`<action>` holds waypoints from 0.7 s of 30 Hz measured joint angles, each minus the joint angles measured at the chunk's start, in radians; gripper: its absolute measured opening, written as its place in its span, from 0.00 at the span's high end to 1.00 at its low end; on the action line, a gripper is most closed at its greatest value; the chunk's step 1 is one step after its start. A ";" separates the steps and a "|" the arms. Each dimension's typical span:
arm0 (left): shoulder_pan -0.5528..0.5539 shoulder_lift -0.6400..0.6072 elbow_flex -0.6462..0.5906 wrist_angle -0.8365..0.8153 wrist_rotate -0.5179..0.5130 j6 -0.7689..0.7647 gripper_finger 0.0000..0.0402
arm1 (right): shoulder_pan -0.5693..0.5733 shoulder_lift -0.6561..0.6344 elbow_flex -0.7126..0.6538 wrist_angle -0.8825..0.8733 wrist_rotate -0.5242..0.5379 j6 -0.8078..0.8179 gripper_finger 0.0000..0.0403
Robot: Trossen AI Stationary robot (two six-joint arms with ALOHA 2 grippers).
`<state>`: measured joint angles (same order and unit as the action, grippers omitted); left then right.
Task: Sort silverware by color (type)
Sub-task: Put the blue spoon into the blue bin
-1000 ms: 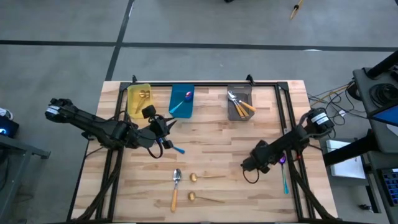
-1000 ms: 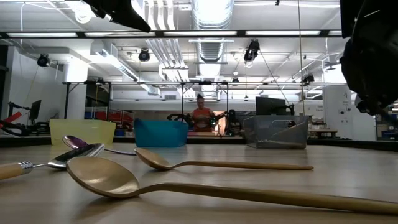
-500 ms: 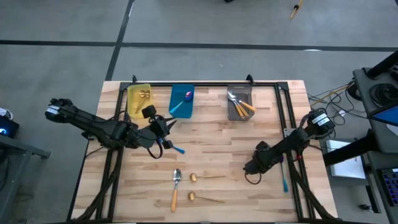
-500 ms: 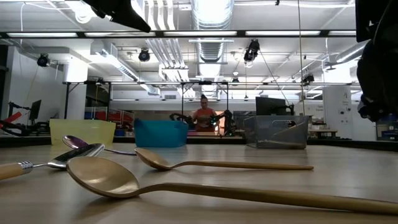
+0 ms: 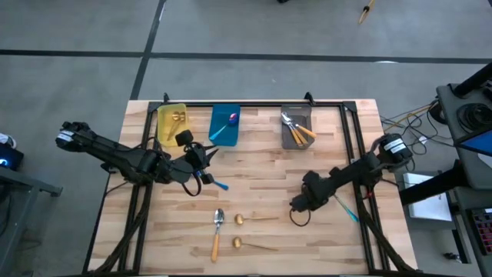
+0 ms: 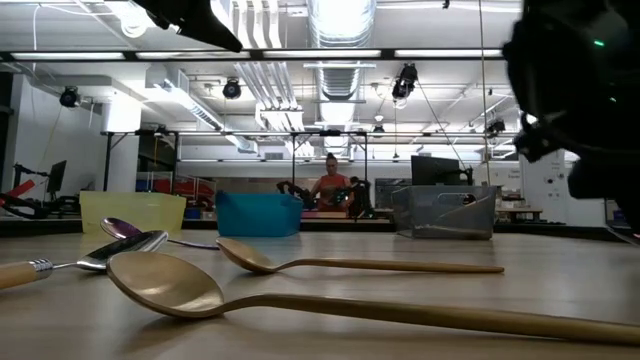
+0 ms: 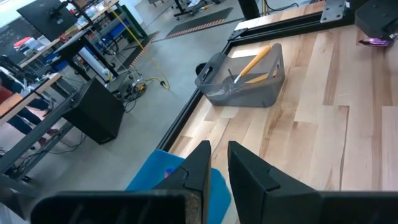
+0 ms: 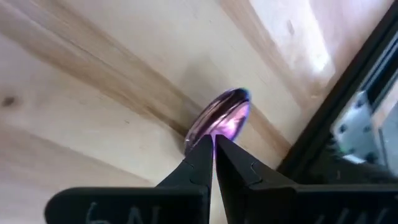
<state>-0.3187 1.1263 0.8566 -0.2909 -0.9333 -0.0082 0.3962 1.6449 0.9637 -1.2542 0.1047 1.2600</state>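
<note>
Purple-bowled spoon (image 8: 219, 118) sits clamped in the right tool (image 8: 213, 149); left tool (image 7: 216, 163) grips nothing; no writing legible.

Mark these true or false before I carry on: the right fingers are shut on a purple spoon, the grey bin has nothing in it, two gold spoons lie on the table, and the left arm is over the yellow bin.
1. The right gripper is shut on the purple spoon. True.
2. The grey bin has nothing in it. False: it holds orange-handled spoons.
3. Two gold spoons lie on the table. True.
4. The left gripper hangs over the yellow bin. False: it is over bare wood, nearer the blue bin.
</note>
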 joint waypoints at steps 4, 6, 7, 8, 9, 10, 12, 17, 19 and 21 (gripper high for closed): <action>0.000 0.000 0.000 0.000 0.000 0.000 0.91 | -0.052 -0.020 0.048 -0.035 -0.064 -0.157 0.98; 0.000 0.000 -0.001 -0.001 0.000 0.000 0.91 | -0.066 -0.042 0.039 -0.034 -0.112 -0.237 0.98; 0.000 0.000 -0.001 -0.001 0.000 0.000 0.91 | -0.071 -0.057 0.025 -0.032 -0.141 -0.272 0.98; 0.000 0.000 -0.001 -0.001 0.000 0.000 0.91 | -0.075 -0.074 0.006 -0.028 -0.177 -0.303 0.98; 0.000 0.000 -0.001 -0.001 0.000 0.000 0.91 | -0.076 -0.095 -0.018 -0.013 -0.221 -0.333 0.98; 0.000 0.000 -0.001 -0.002 0.000 0.000 0.91 | -0.076 -0.119 -0.044 0.008 -0.264 -0.361 0.98; 0.000 0.000 -0.001 -0.005 0.000 0.000 0.91 | -0.070 -0.177 -0.105 0.075 -0.331 -0.390 0.98; 0.000 0.000 -0.001 -0.010 0.000 0.001 0.91 | -0.049 -0.318 -0.241 0.161 -0.374 -0.230 0.98; 0.000 0.000 -0.001 -0.010 0.000 0.009 0.91 | -0.046 -0.363 -0.272 0.163 -0.367 -0.167 0.98; 0.000 0.000 -0.001 -0.009 0.000 0.028 0.91 | -0.044 -0.404 -0.300 0.172 -0.370 -0.129 0.97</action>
<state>-0.3187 1.1263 0.8558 -0.2997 -0.9333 0.0194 0.3523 1.2411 0.6641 -1.0821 -0.2651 1.1311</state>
